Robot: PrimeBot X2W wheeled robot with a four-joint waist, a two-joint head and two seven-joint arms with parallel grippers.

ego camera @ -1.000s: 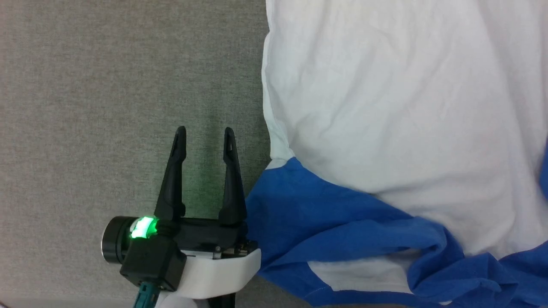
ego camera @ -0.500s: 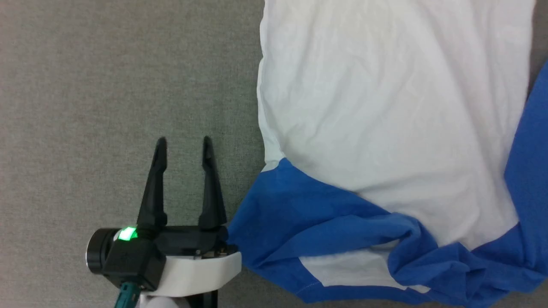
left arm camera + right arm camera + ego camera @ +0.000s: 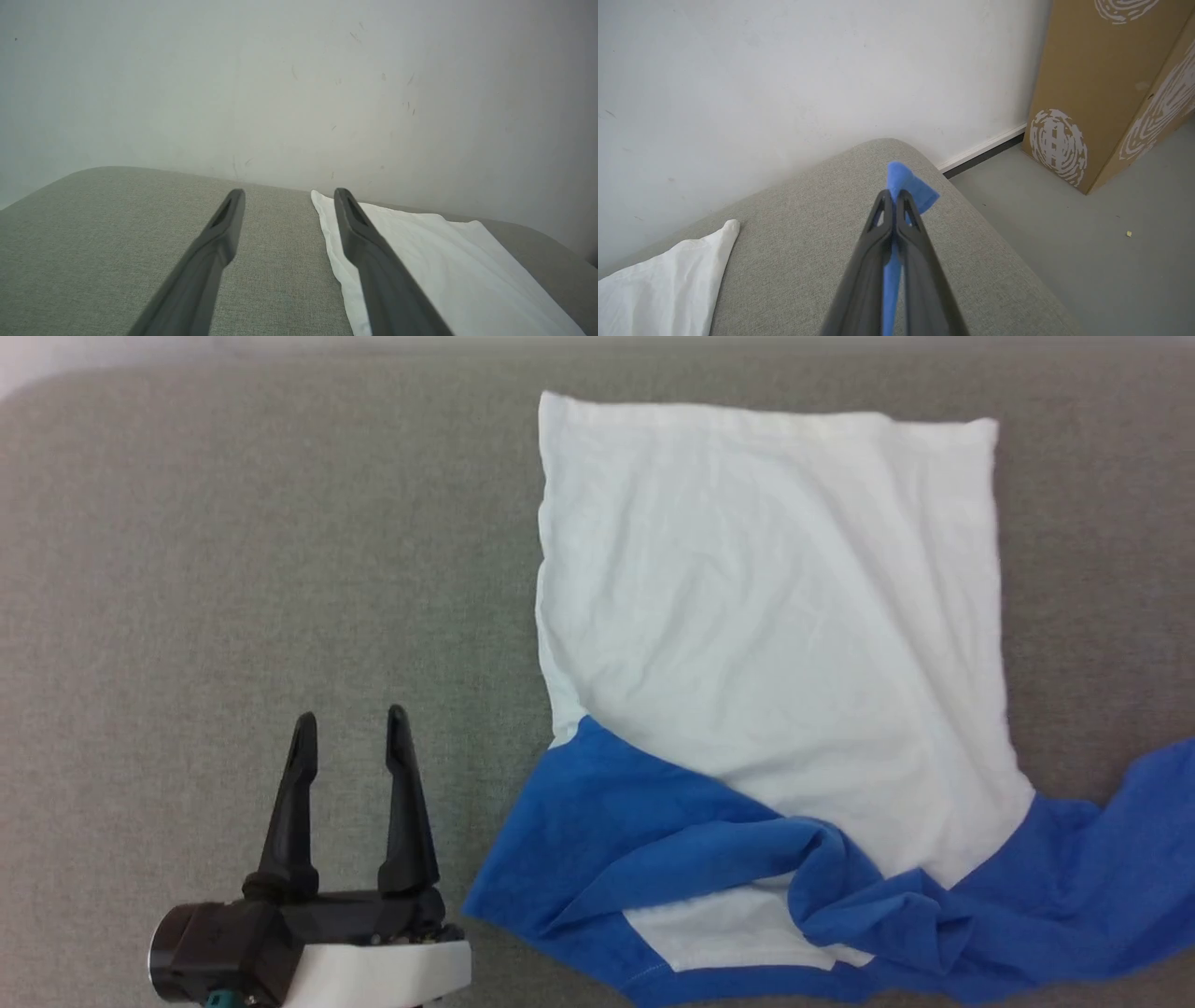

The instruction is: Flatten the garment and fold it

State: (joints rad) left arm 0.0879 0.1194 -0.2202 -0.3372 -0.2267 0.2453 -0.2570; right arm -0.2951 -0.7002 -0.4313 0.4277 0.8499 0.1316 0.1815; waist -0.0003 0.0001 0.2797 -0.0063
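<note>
Head view: soft blue-and-white cloth shirt (image 3: 766,616) lies bunched just right of the spread, empty left gripper (image 3: 347,719) on the grey woven cushion (image 3: 233,569); right gripper (image 3: 893,193) pinches its blue end, best drawn outward low, slowly, to flatten

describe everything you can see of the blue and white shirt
The garment is thin, soft, faintly creased cloth: a large white panel lying mostly flat on the grey upholstered surface, its far edge straight. Royal blue sections along the near side are bunched into folds, with a small white patch among them. One blue section stretches right, where the right end effector is shut on a blue fold that pokes past its tips.
</note>
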